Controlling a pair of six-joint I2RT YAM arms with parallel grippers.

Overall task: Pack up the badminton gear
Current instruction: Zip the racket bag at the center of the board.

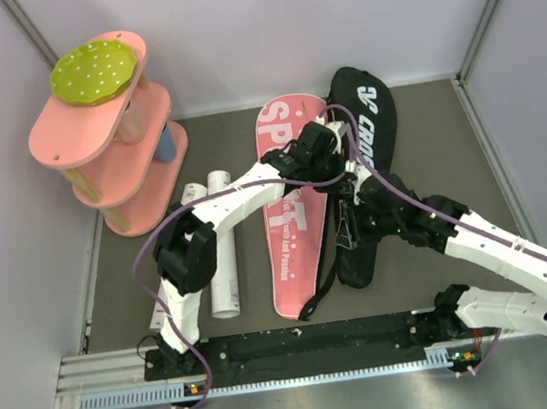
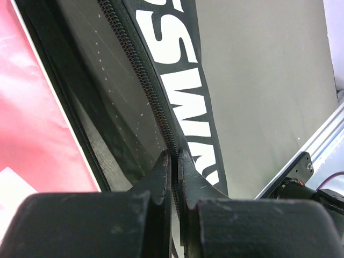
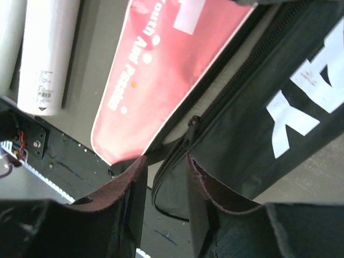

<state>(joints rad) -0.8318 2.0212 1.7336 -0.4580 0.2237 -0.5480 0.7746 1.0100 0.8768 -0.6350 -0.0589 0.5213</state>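
Two white tubes [image 1: 222, 257] are lying just left of two racket bags, one pink and one black, side by side on the table [image 1: 437, 143], with both arms reaching over them. Left wrist: the left gripper [image 2: 173, 157] is pinching the black bag's zipper edge [image 2: 141, 72]. Right wrist: the right gripper [image 3: 166, 162] is straddling the zipper pull [image 3: 192, 127], fingers parted.

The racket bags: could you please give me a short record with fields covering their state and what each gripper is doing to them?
bags: two racket bags lying side by side, pink one left, black one right in the top view
left gripper: shut on the black bag's zipper edge
right gripper: fingers apart, either side of the zipper line just below the zipper pull
tubes: white tubes lying outside the bags, to their left
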